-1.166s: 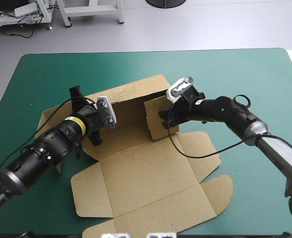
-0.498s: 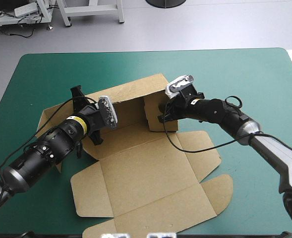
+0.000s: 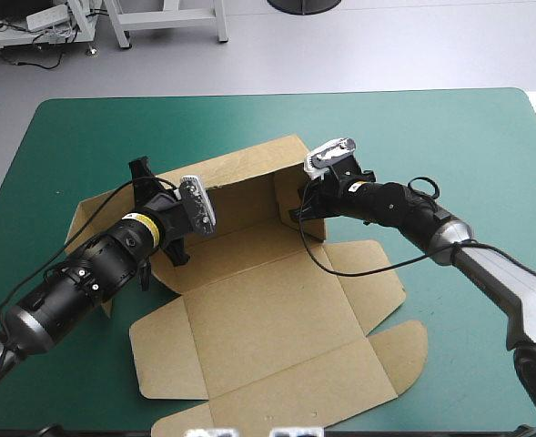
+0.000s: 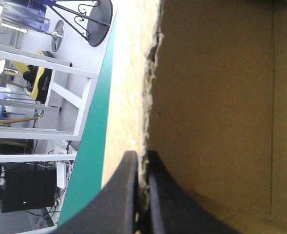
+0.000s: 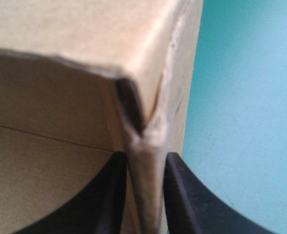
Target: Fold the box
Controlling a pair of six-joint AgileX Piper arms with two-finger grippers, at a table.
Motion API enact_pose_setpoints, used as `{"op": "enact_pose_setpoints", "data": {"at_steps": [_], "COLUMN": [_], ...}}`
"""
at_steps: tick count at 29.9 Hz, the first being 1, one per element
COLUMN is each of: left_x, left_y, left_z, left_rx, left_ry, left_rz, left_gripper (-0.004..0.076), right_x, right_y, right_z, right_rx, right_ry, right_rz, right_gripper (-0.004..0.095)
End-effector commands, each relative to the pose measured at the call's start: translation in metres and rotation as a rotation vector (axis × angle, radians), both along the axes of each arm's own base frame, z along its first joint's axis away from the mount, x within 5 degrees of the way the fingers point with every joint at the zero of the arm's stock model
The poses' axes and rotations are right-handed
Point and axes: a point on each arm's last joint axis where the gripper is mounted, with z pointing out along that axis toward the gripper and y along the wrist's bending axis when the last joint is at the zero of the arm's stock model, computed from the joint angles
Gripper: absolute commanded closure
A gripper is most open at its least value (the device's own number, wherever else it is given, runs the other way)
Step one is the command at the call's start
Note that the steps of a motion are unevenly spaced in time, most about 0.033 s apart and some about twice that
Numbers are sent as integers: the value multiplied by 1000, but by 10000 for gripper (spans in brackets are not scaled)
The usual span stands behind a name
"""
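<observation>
The brown box (image 3: 268,319) lies mostly flat on the teal-green cover, its far wall (image 3: 236,177) raised. My left gripper (image 3: 172,238) is shut on the box at the left end of that wall; in the left wrist view the black fingers (image 4: 128,195) pinch the torn board edge (image 4: 150,97). My right gripper (image 3: 302,211) is closing on the box at the right end flap (image 3: 313,223), now turned nearly edge-on. The right wrist view shows the folded board (image 5: 145,161) between the gripper's closing fingers (image 5: 184,195).
Flat flaps of the box (image 3: 386,350) spread toward the table's near edge and right. A loose flap (image 3: 90,214) lies at the left under my left arm. Bare teal-green cover (image 3: 468,155) stretches to the right and far side.
My right gripper has swung the right end flap inward toward the raised far wall, so the flap now stands nearly edge-on. The left gripper keeps its hold and place.
</observation>
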Motion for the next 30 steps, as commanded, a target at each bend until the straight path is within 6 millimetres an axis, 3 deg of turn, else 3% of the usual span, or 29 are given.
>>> {"op": "enact_pose_setpoints", "data": {"at_steps": [1, 3, 15, 18, 23, 25, 30], "left_x": [-1, -1, -2, -5, -15, -19, -36], "left_y": [-1, -1, 1, 0, -5, -6, -11], "left_z": [11, 11, 10, 12, 16, 16, 23], "left_rx": [-70, -70, -75, -83, -73, -64, -40], "left_ry": [-26, -26, -3, -8, -6, 5, -6], "left_rz": [4, 4, 22, 14, -12, -15, -58], "left_gripper": [729, 729, 710, 606, 354, 319, 318], "right_x": [-8, -10, -8, -8, -8, -8, -7], "right_y": [8, 14, 15, 15, 15, 15, 15], "right_z": [26, 25, 21, 21, 21, 21, 21], "right_rx": [35, 25, 37, 38, 54, 54, 71], "right_ry": [-105, -124, -93, -91, -81, -82, -71], "right_rz": [14, 30, 22, 20, 6, 5, -11], "right_gripper": [822, 927, 922, 922, 922, 922, 922]}}
